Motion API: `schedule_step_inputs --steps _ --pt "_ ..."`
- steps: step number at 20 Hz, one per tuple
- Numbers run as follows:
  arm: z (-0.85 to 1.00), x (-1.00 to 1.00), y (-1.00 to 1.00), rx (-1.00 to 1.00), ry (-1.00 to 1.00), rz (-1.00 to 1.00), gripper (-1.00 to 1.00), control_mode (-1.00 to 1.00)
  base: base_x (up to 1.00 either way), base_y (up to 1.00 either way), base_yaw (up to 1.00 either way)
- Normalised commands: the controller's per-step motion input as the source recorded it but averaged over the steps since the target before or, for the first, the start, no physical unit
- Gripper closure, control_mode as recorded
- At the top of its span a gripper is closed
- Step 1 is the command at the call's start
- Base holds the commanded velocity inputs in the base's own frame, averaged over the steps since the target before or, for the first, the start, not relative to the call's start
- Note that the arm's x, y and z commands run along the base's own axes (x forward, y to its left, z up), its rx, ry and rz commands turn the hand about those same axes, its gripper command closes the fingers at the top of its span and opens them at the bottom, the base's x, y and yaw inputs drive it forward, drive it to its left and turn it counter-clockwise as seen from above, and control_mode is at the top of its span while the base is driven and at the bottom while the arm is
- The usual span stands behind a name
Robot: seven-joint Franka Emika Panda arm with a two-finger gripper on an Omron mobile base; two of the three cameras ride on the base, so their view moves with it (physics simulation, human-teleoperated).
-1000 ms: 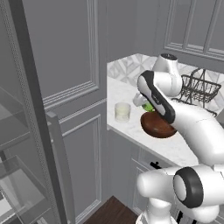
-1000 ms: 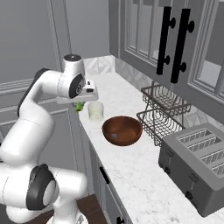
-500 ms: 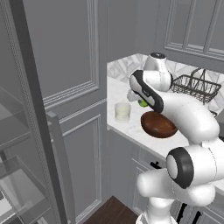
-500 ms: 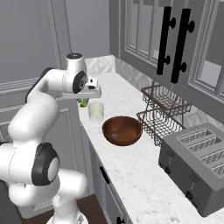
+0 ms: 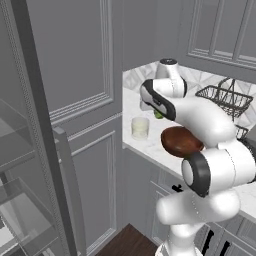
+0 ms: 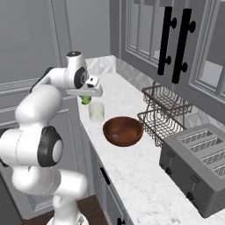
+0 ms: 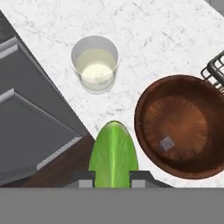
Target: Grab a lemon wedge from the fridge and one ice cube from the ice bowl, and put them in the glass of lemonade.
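gripper (image 7: pixel 113 180) — jaws pinching the lemon wedge (image 7: pixel 113 154), above the counter just short of the glass of lemonade (image 7: pixel 95 70) | wedge fetched, not dropped in | ice cube (image 7: pixel 166 142) in the brown bowl (image 7: pixel 181 127) beside the glass — untouched

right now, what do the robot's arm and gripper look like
The arm is glossy white, built of rounded, bulbous segments with dark grey to black rings and caps at the joints. The gripper is a flat, pale grey-white block under the wrist; its two small dark fingertips show in the hand view. No cables are visible.
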Motion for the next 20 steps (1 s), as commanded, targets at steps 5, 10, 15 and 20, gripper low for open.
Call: schedule_step_inputs --steps 5,10,15,20 --pt "-0.41 0.29 -0.01 0.04 0.0 0.0 1.0 -1.0 0.0 0.0 0.0" --pt "-0.48 0.52 -0.03 0.06 0.0 0.0 1.0 -1.0 0.0 0.0 0.0" --pt "-0.08 0.59 0.0 0.0 0.01 0.0 1.0 -1.0 0.0 0.0 0.0" --pt "-0.01 0.4 0.0 0.0 0.01 0.0 1.0 -1.0 0.0 0.0 0.0"
